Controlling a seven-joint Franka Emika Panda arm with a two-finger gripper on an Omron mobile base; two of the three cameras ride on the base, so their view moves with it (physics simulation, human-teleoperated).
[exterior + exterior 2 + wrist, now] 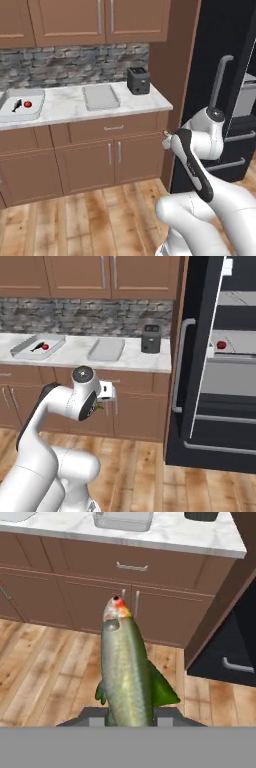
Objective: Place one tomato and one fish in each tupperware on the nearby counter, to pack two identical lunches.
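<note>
- The gripper [131,714] was clenched on a yellowish-green fish [127,672], a slim, glossy body with a pale head, a red-orange snout and small green fins, pointing away from the hand.
- In the hand view the fish hung in front of brown wooden cabinet doors [100,602] with thin metal handles, above a plank floor [45,662] of light wood.
- The counter [65,102] was a white marble slab with grey veins, running under a rough grey stone backsplash [70,62].
- Near the counter's left end sat a shallow, pale, rounded-corner tray [20,114] holding a dark grey fish [17,105] and a small round red tomato [28,104], the two just beside each other.
- A second tray [101,96] of the same flat rectangular shape lay further right on the marble.
- A boxy dark toaster [138,80] stood near the counter's right end.
- In the right base view the black fridge [200,406] stood open, and a second glossy red tomato [221,345] rested on one of its grey shelves [237,348].
- The arm's white, smooth links bent low before the cabinets, well apart from both trays.
</note>
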